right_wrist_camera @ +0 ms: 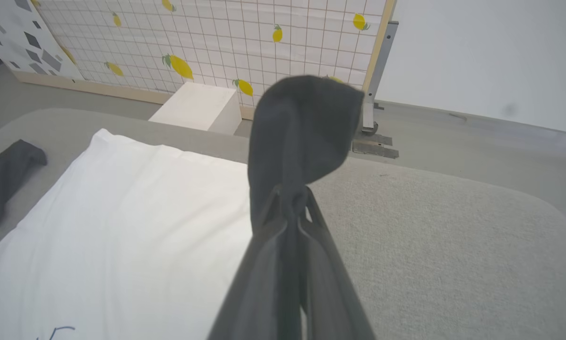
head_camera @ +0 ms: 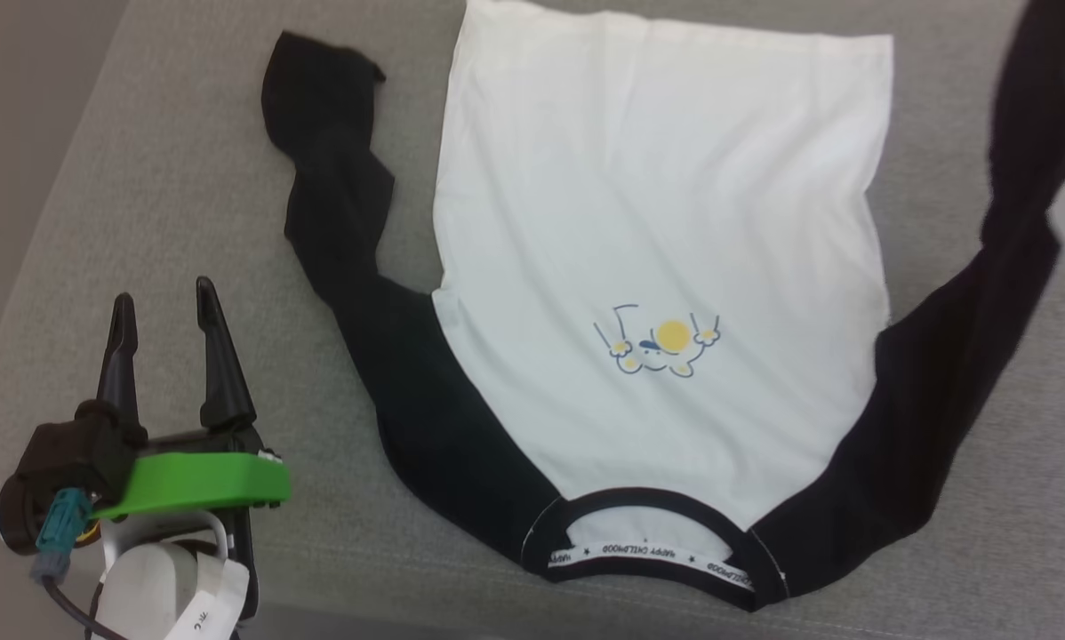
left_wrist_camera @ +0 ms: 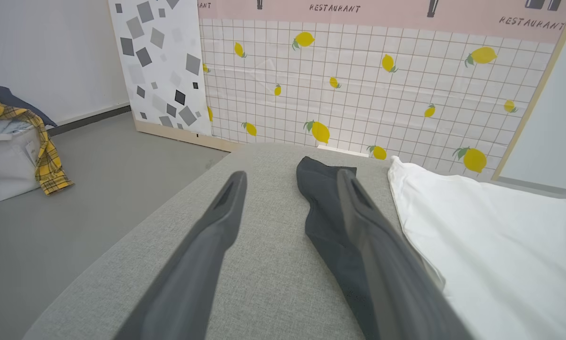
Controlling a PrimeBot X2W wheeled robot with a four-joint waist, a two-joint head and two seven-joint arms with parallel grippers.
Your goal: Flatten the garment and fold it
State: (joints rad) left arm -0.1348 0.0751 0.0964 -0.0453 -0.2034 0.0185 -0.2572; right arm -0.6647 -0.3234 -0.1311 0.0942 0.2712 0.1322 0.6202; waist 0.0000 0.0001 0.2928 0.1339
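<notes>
The garment (head_camera: 657, 222) lies front up on the grey padded table (head_camera: 141, 178), with its white body spread flat and its black-trimmed collar (head_camera: 648, 542) towards me. Its left black sleeve (head_camera: 337, 196) lies crumpled beside the body. My left gripper (head_camera: 164, 291) hovers open to the left of that sleeve, holding nothing; in the left wrist view its fingers (left_wrist_camera: 217, 226) flank the sleeve's end (left_wrist_camera: 325, 208). The right black sleeve (head_camera: 941, 382) rises off the table toward the upper right. My right gripper (right_wrist_camera: 287, 196) is shut on that sleeve's cuff (right_wrist_camera: 302, 127), which flops over the fingertips.
The table's rounded edge (head_camera: 17, 356) runs close on my left. Beyond the far edge stand a lemon-print panel (left_wrist_camera: 358, 94), a white box (right_wrist_camera: 198, 106) and a metal stand foot (right_wrist_camera: 373, 141). A pile of clothes (left_wrist_camera: 13, 141) lies in a pale bin on the floor.
</notes>
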